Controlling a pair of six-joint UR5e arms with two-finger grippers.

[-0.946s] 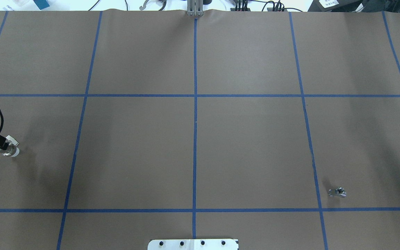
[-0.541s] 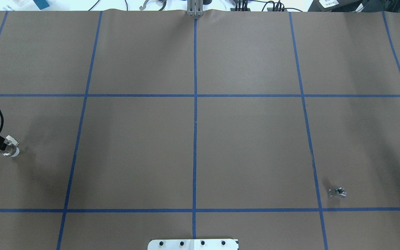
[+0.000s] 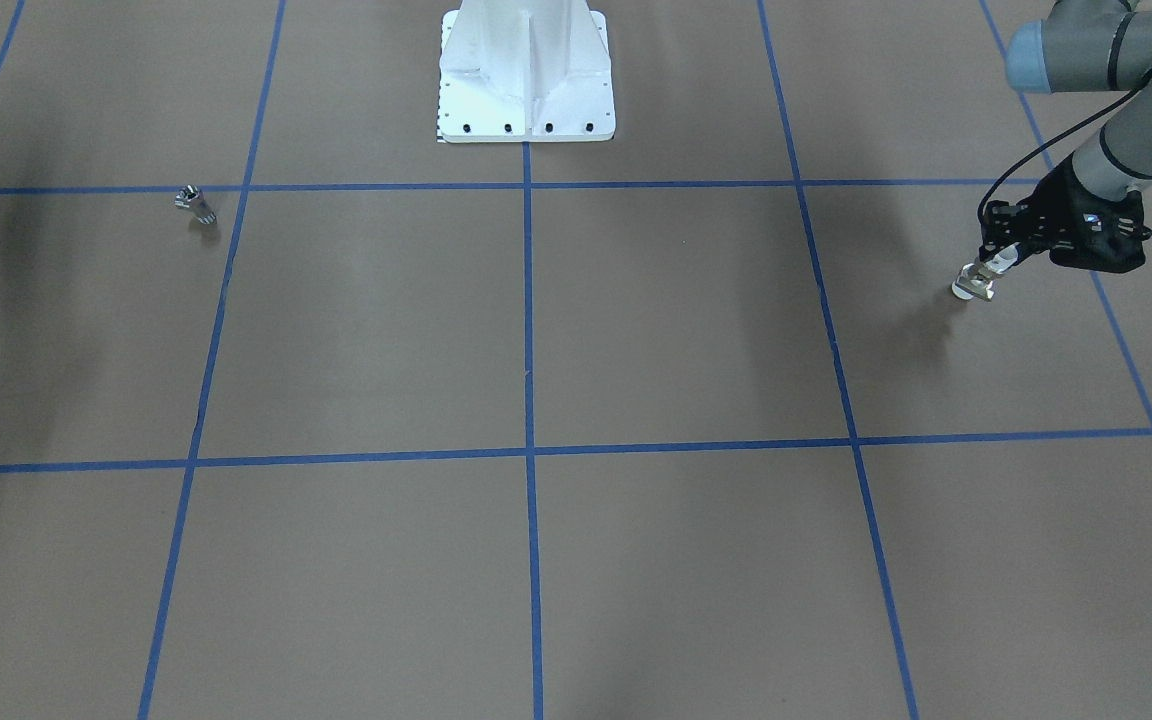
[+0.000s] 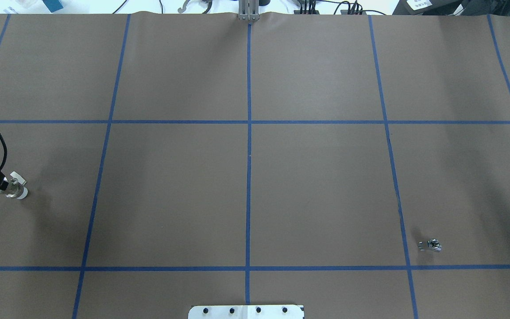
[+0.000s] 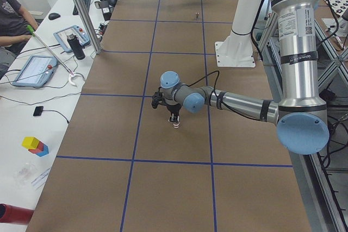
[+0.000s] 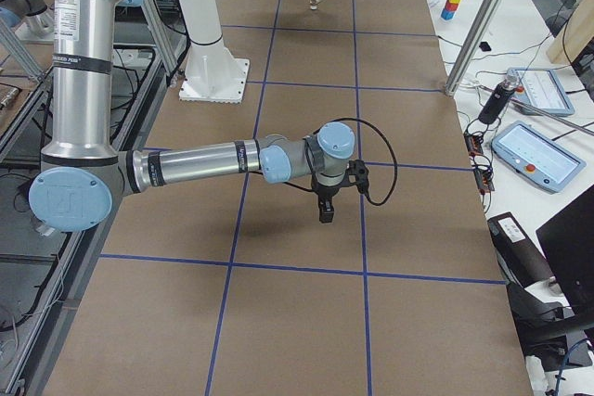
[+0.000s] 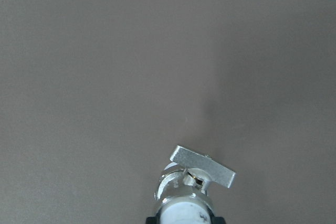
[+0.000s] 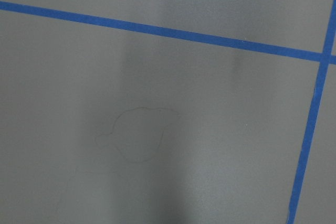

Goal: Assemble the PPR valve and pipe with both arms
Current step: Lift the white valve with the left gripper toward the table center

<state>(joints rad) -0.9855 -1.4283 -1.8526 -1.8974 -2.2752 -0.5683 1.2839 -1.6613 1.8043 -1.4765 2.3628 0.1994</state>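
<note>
The left gripper (image 3: pixel 993 265) is clenched on the PPR valve (image 3: pixel 972 284). It holds the valve just clear of the brown paper, far out to the left of the robot's white base plate (image 3: pixel 526 110). The pipe (image 4: pixel 430 244) lies loose on the paper to the right of the base plate, much nearer to it than the valve is and just beside a blue tape line (image 4: pixel 403 230). The right gripper (image 6: pixel 325 213) hangs above the paper, farther out from the base plate than the pipe. Whether it is released or clenched I cannot tell.

The valve looks secured, so picking up the pipe is probably next. The right arm should centre over the pipe, set its fingers across the tube body rather than the side nub, and close gently, since so small a chrome piece would likely skid. The left should keep the valve's open collar unobstructed.
</note>
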